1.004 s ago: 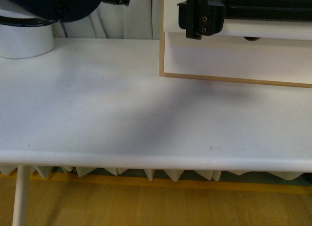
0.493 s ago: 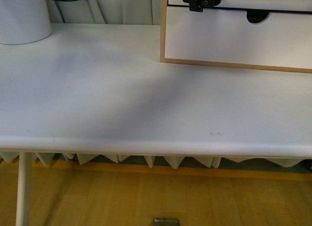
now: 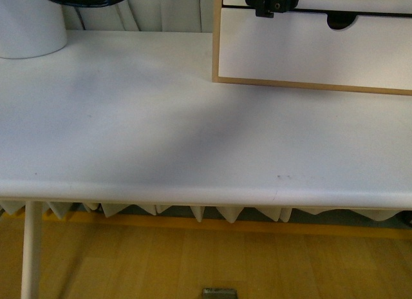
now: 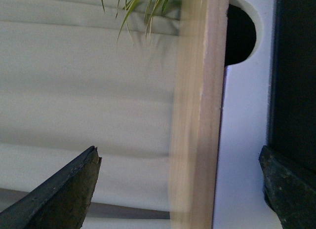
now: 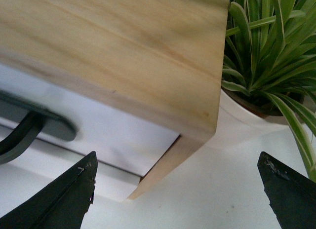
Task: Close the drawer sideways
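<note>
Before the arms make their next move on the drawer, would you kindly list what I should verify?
1. Left gripper open: ok, the wood frame lies between its fingers.
2. Right gripper open: ok.
3. Drawer identified: ok, notch and black handle both show.
4. Drawer fully shut: cannot tell.
5. Either gripper touching the drawer: cannot tell.
6. Right gripper's clearance from the plant: cannot tell, leaves lie near one finger.
</note>
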`<state>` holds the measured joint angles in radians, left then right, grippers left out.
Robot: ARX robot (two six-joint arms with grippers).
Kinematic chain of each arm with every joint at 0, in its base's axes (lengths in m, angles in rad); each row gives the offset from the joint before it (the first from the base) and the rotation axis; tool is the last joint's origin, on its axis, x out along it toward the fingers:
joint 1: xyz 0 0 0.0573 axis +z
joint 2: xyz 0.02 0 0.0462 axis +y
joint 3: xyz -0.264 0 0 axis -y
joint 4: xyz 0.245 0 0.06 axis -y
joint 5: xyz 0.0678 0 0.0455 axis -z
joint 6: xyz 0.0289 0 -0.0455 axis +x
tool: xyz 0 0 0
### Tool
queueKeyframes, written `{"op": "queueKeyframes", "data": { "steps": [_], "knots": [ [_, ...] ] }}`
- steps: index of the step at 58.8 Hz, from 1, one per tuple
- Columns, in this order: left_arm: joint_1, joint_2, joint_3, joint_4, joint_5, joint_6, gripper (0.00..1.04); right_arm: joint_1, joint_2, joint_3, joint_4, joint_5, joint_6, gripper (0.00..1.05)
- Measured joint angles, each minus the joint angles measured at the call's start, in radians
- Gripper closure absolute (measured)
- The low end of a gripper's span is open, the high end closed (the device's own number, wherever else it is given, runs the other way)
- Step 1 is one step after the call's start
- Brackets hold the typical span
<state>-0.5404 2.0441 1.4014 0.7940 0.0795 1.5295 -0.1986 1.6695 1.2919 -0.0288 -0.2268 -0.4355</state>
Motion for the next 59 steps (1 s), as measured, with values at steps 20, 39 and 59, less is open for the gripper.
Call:
{"op": "queueKeyframes", "data": {
  "steps": [20,39,59],
  "knots": [
    [0.067,-0.233,-0.312,0.082,-0.137,-0.307,0.06,-0.011,-0.317,-0.268,0.101,-0.036,0.085,0.09],
    [0.161,-0.609,-0.702,0.140,-0.244,-0.811,0.06,0.036,-0.704,-0.589,0.163,0.053,0.172,0.09],
    [0.321,-1.061,-1.088,-0.113,-0.363,-1.188,0.06,0.105,-1.127,-0.888,0.104,0.207,0.301,0.09]
  ]
}}
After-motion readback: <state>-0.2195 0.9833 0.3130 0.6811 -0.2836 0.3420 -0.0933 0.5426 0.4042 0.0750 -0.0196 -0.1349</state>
